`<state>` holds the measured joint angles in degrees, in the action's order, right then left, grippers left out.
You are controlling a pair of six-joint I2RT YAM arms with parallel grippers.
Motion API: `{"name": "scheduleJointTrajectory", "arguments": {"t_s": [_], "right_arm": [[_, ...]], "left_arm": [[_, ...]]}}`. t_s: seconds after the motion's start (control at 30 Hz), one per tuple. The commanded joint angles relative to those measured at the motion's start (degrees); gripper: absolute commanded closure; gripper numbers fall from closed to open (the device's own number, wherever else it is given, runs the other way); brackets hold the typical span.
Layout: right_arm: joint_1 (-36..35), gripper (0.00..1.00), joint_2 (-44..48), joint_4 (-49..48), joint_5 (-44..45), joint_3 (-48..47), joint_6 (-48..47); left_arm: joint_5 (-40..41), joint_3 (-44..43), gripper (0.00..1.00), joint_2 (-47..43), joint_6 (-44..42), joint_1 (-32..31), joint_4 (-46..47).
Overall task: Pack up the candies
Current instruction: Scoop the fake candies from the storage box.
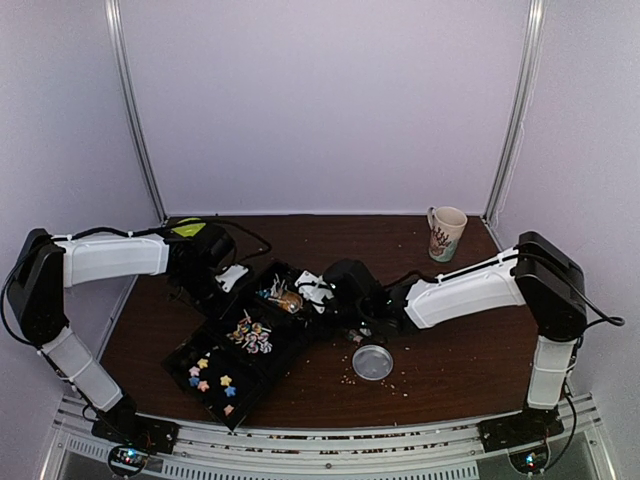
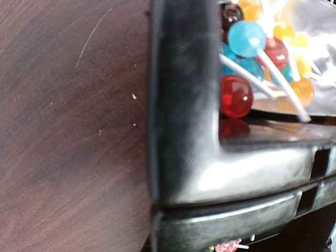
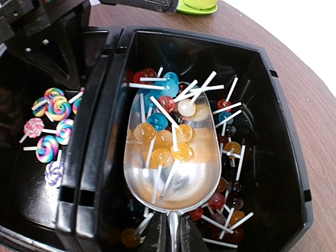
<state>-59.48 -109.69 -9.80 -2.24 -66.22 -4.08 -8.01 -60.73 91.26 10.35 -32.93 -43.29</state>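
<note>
Glossy black plastic tray [image 3: 278,136]; silvery, shiny metal scoop [image 3: 181,184]; glassy, translucent candies [image 3: 182,151], some swirled and opaque; dark wood-grain table [image 2: 68,147], smooth, matt, faintly scratched.

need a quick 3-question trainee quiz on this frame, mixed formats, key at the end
1. True or false: the jaws of the right gripper hold an empty metal scoop.
2. Which sweets fill the tray compartment nearest the arm bases? A) star candies B) ball lollipops C) marshmallows
3. Fill in: the mug stands at the back ____ corner of the table.
Key: 1 false, it carries ball lollipops; 2 A; 3 right.
</note>
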Motion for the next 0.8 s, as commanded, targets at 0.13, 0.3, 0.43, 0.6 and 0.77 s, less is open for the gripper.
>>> {"name": "scheduleJointTrajectory", "arguments": {"t_s": [0.13, 0.3, 0.43, 0.6, 0.77], "right_arm": [[-0.5, 1.0, 4.5, -5.9, 2.8, 2.4, -0.3], [-0.5, 1.0, 5.8, -8.0, 3.8, 4.3, -0.2], [-0.5, 1.0, 7.0, -9.8, 5.1, 5.7, -0.1], [-0.5, 1.0, 8.8, -11.7, 7.1, 8.0, -0.7], [-0.5, 1.0, 11.1, -14.3, 8.6, 10.9, -1.2]], "left_arm": [[-3.9, -2.4, 1.0, -3.0, -0.2, 0.5, 4.9], [-3.9, -2.3, 1.0, -2.9, -0.2, 0.5, 4.9], [-3.8, -2.3, 1.0, -3.0, -0.2, 0.5, 4.8], [-3.7, -2.4, 1.0, -3.1, -0.1, 0.5, 4.8], [-3.7, -2.3, 1.0, -3.2, -0.1, 0.7, 4.9]]}}
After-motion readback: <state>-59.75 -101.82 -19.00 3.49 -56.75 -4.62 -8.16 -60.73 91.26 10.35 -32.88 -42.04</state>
